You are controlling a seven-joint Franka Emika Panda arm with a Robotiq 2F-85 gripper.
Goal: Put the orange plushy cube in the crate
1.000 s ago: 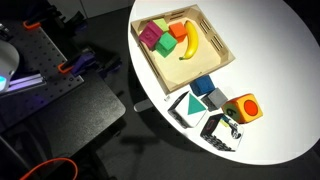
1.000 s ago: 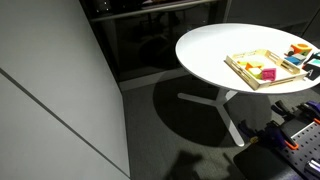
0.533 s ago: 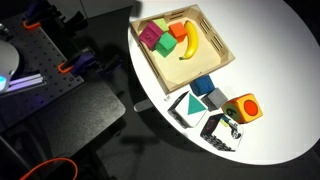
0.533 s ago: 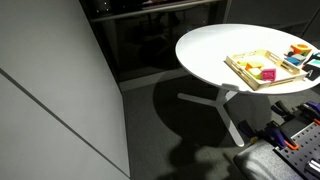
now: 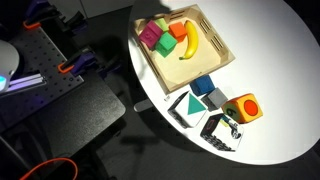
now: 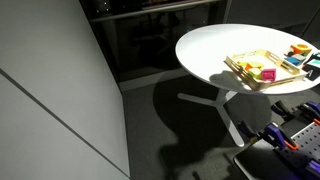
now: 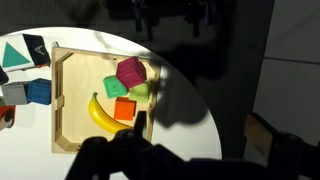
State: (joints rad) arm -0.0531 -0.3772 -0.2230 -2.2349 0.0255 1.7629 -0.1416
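The orange plushy cube (image 5: 243, 108) sits on the white round table near its front edge, red circle facing up; it also shows at the far right in an exterior view (image 6: 299, 48). The crate (image 5: 222, 57) is a shallow light-wood tray farther back, seen in all views (image 6: 238, 66) (image 7: 62, 100). It holds a banana (image 7: 99, 112), a magenta block (image 7: 130, 72), a green block and a small red-orange block (image 7: 123, 110). My gripper (image 7: 190, 155) is only a dark silhouette at the bottom of the wrist view, high above the table's edge beside the crate. Its jaws are open.
A blue cube (image 5: 205, 87) and a small grey cube (image 5: 195, 108) lie between the crate and the orange cube. The table edge (image 7: 200, 110) drops to dark floor. A perforated grey bench (image 5: 40, 70) stands beside the table.
The cube, the crate and its contents have not moved. A grey shape at the bottom right of an exterior view has not shifted.
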